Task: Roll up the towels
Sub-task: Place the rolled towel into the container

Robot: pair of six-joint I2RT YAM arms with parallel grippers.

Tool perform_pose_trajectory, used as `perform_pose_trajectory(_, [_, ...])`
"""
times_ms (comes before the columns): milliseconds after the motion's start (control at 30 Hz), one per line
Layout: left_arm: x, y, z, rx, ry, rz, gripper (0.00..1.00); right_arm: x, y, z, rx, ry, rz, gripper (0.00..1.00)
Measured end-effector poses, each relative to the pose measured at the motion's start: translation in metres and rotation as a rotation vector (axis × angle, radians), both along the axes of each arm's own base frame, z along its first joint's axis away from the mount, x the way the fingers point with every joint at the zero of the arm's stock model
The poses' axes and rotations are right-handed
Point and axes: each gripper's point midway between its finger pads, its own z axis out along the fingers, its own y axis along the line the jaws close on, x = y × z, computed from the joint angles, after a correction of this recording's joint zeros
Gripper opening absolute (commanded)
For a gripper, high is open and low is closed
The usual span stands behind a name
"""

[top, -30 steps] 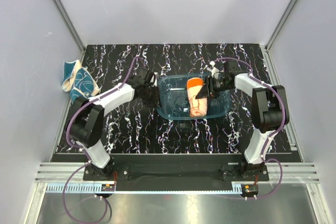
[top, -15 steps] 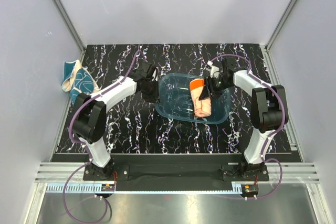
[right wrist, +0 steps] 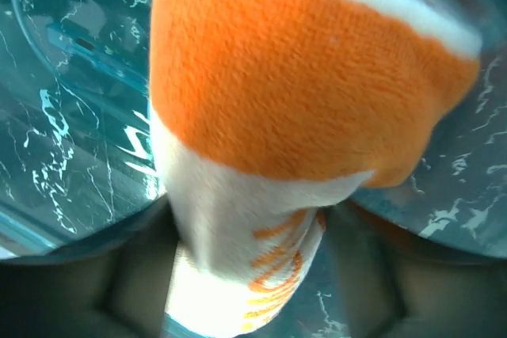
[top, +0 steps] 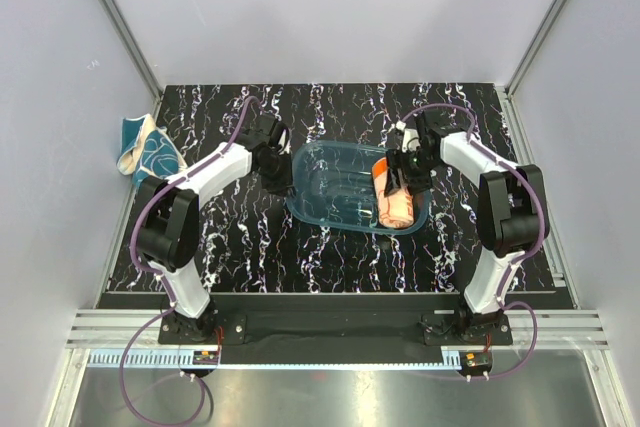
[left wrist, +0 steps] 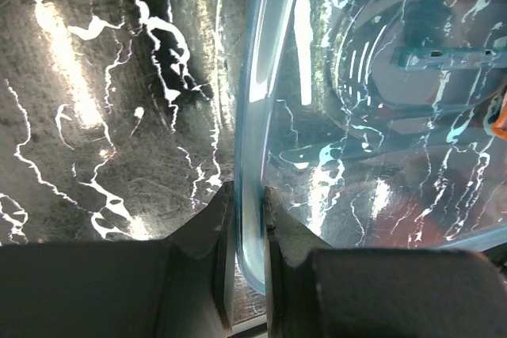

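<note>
Closest in, the left end effector [left wrist: 247, 205] is pinched nearly shut on the rim of the translucent blue tray [left wrist: 263, 53]. The right end effector [right wrist: 249, 279] stands well open astride the orange towel [right wrist: 301, 85]. A sliver of tray shows between cloth and one finger, so we judge that nothing is clamped there. That towel lies as a loose roll against the right side of the tray.

From here we worry most about the roll. It is soft and unbound, so it could slacken or unfurl if a finger catches a fold on the way out. The tray is light and held at one rim only, so a tug by the left arm could tip it or skid it.

Farther off, the teal towel [top: 150, 150] sits crumpled and unrolled at the far left edge of the surface [top: 330, 257], well apart from both arms. The surface is black with white marbling. Plain pale walls [top: 330, 17] with metal corner rails close it in.
</note>
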Motion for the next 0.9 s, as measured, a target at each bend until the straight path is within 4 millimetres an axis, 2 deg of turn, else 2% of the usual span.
perform_pose_trajectory(33, [0.0,-0.002,0.0,-0.008,-0.002,-0.003,0.06,-0.001,0.002,0.001,-0.01,-0.002,-0.001,0.98])
perform_pose_trajectory(67, [0.001,-0.003,0.001,-0.014,-0.004,-0.005,0.06,-0.001,0.004,0.002,-0.018,-0.003,-0.005,1.0])
perform_pose_trajectory(200, [0.002,-0.007,0.002,-0.033,-0.011,-0.013,0.06,-0.001,0.004,0.005,-0.056,-0.013,-0.016,1.0])
perform_pose_trajectory(333, [0.0,-0.006,-0.001,-0.03,-0.004,-0.012,0.06,0.003,-0.007,0.017,-0.121,-0.008,-0.06,1.0])
perform_pose_trajectory(433, [-0.001,-0.003,-0.003,-0.024,0.0,-0.008,0.06,0.008,-0.013,0.037,-0.161,-0.021,-0.096,1.0])
perform_pose_trajectory(533, [-0.002,0.002,-0.006,-0.013,0.011,0.001,0.06,0.016,-0.009,0.068,-0.166,-0.075,-0.115,1.0])
perform_pose_trajectory(633, [-0.003,0.005,-0.007,-0.009,0.018,0.005,0.06,0.017,0.019,0.095,-0.112,-0.142,-0.08,0.96])
perform_pose_trajectory(667, [-0.003,0.005,-0.007,-0.009,0.018,0.005,0.06,0.014,0.036,0.101,-0.076,-0.157,-0.053,0.95])
perform_pose_trajectory(733, [-0.003,0.006,-0.007,-0.007,0.016,0.003,0.06,0.005,0.074,0.106,-0.006,-0.167,0.012,0.85])
perform_pose_trajectory(833, [-0.003,0.006,-0.007,-0.006,0.015,0.003,0.06,-0.015,0.129,0.096,0.061,-0.133,0.113,0.75])
perform_pose_trajectory(900, [-0.003,0.006,-0.007,-0.005,0.015,0.003,0.06,-0.027,0.16,0.077,0.076,-0.084,0.165,0.75])
